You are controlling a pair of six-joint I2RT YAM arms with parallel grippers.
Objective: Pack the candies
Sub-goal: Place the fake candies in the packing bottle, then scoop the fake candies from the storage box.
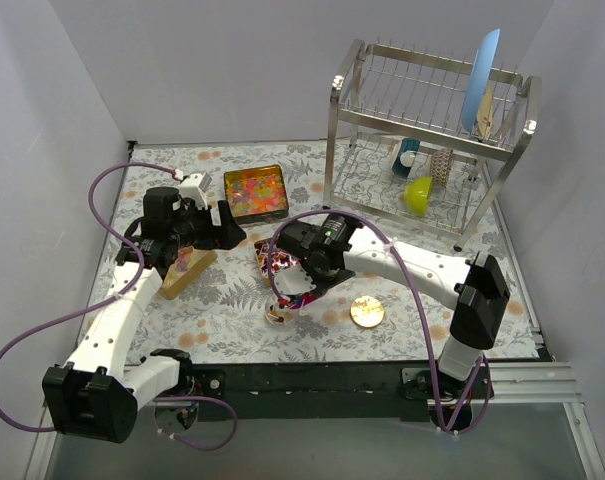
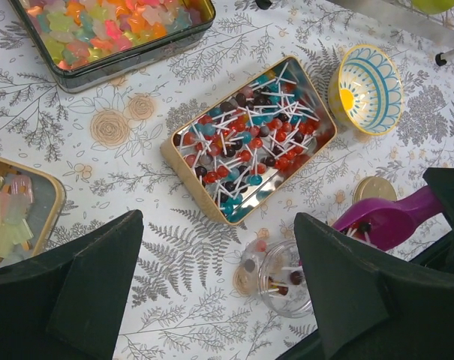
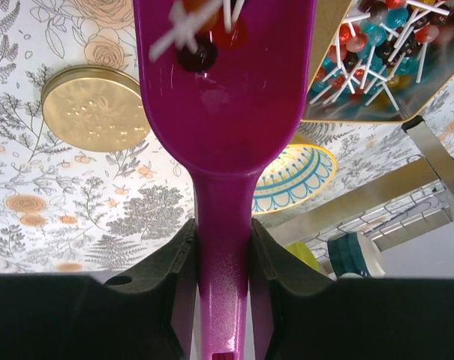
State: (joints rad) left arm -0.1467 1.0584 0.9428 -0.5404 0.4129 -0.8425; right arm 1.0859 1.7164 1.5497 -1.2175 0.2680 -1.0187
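The candies are small lollipops, red, blue and dark, piled in a gold tin [image 2: 249,142] in the left wrist view. A few lie in a small glass jar [image 2: 287,277] on the table, also visible from above [image 1: 279,313]. My right gripper [image 3: 223,229] is shut on the handle of a purple scoop [image 3: 219,112]. The scoop holds a few lollipops and hangs over the jar's right side [image 2: 388,221]. My left gripper [image 2: 215,225] is open over bare tablecloth just left of the jar, with nothing between its fingers.
A flat round gold lid [image 3: 95,109] lies right of the jar. A patterned yellow bowl [image 2: 365,88] stands beside the lollipop tin. A dark tin of glossy sweets [image 2: 114,30] and a gold tin of pale gummies [image 2: 16,214] sit to the left. A metal dish rack [image 1: 432,130] fills the back right.
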